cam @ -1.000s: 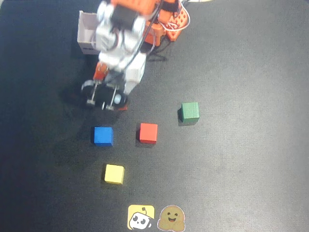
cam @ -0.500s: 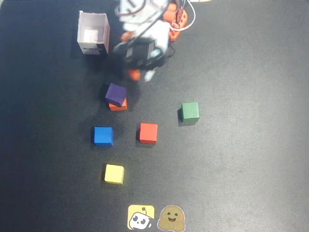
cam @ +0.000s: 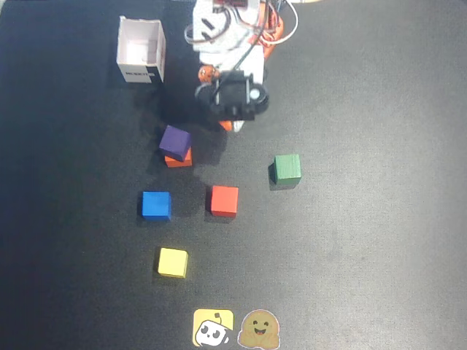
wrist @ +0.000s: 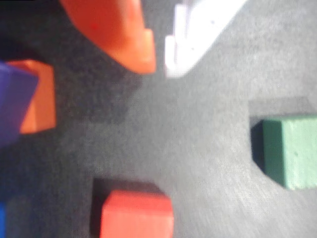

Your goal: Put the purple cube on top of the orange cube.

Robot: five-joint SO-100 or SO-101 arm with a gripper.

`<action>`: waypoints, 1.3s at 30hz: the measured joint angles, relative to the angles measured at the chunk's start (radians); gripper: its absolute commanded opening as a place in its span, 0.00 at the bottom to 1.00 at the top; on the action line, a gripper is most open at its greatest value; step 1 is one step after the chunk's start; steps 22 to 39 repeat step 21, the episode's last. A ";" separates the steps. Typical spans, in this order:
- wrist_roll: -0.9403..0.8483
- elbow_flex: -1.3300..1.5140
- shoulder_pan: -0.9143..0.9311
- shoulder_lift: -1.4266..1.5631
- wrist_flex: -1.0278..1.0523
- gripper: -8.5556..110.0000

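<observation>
Since the purple cube (cam: 175, 139) already sits on the orange cube (cam: 178, 159), turned a little so that an orange edge shows at its near side in the overhead view, I judge the placing step as done. In the wrist view the pair stands at the left edge, purple (wrist: 15, 101) over orange (wrist: 42, 94). The gripper (wrist: 157, 62) is apart from the stack, to its right; its orange finger and white finger stand close but not touching, and hold nothing. The next move, I think, only calls for drawing the arm away without knocking the stack. Nearer lie the red cube (cam: 224, 200) and blue cube (cam: 156, 205), the green cube (cam: 287, 168) right.
</observation>
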 measured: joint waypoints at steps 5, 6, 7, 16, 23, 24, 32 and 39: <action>0.000 0.000 0.002 -0.002 0.025 0.07; 0.000 0.000 0.002 -0.002 0.037 0.07; 0.000 0.000 0.002 -0.002 0.049 0.07; -0.034 0.000 0.002 -0.002 0.078 0.08; -0.034 0.000 0.002 -0.002 0.078 0.08; -0.034 0.000 0.002 -0.002 0.078 0.08; -0.034 0.000 0.002 -0.002 0.078 0.08; -0.034 0.000 0.002 -0.002 0.078 0.08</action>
